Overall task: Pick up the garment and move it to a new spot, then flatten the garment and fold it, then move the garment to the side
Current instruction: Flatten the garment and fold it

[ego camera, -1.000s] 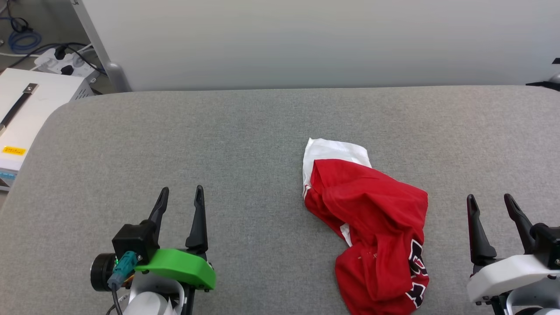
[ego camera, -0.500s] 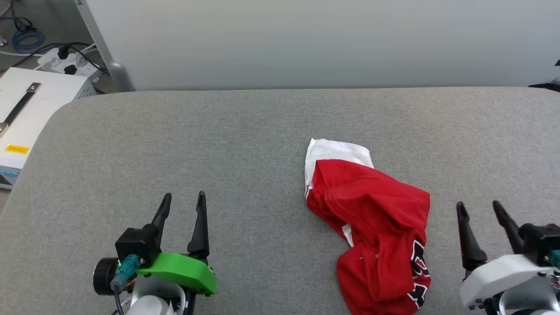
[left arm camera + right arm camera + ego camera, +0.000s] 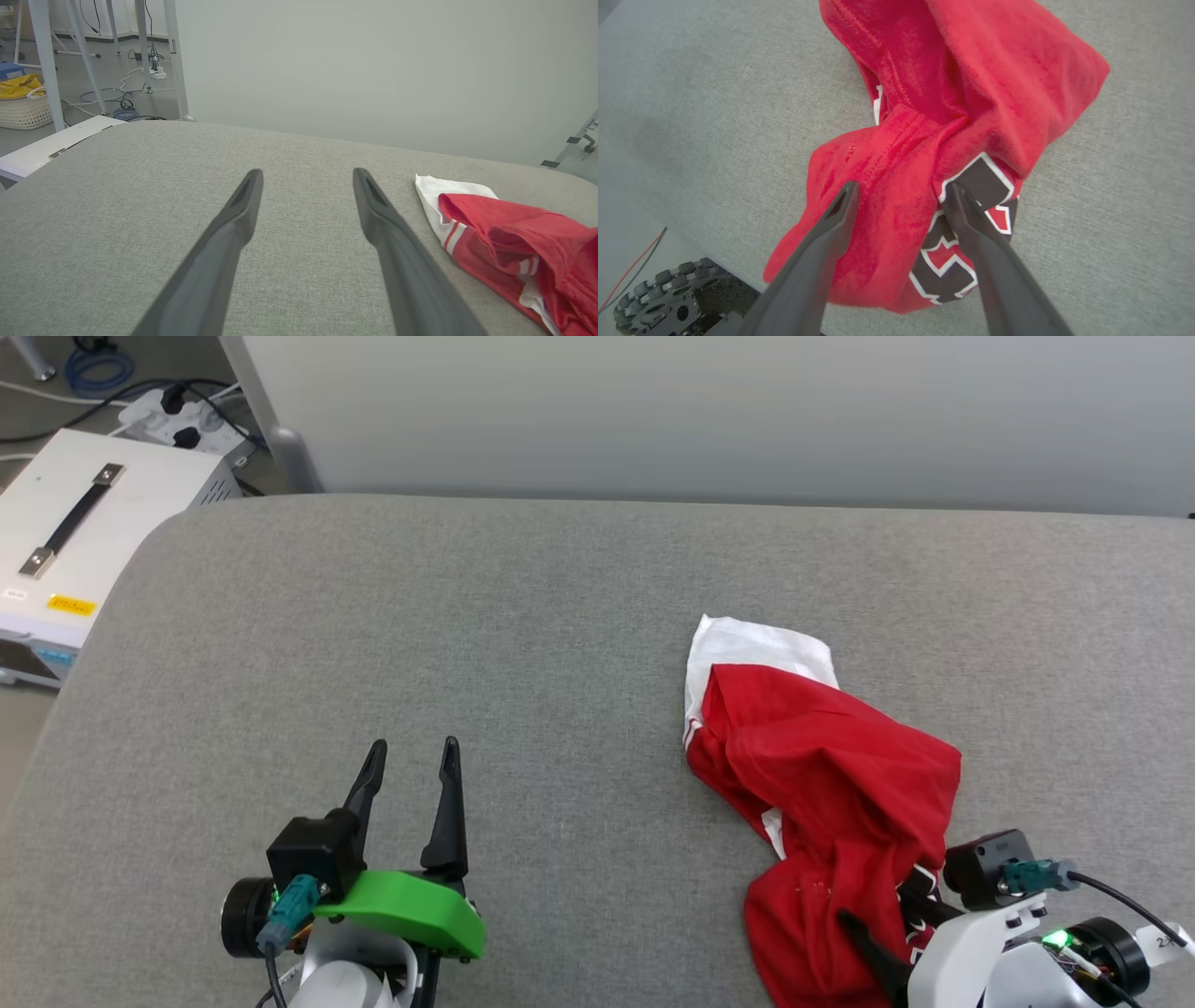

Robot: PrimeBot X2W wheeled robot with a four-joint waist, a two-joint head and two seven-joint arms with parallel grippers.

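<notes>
garment (image 3: 840, 784): crumpled, long axis far-to-near, white sleeve far, print near | right gripper (image 3: 901, 191): jaws apart astride print end | left gripper (image 3: 411, 751): jaws apart, well left

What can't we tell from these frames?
- Right wrist view: garment print is mostly buried in folds and unreadable.
- Right wrist view: whether the right gripper fingertips touch it; no depth cue.
- Head view: garment's near end is cut by the bottom edge.
- Left wrist view: garment's near part is cut by the right edge.
</notes>
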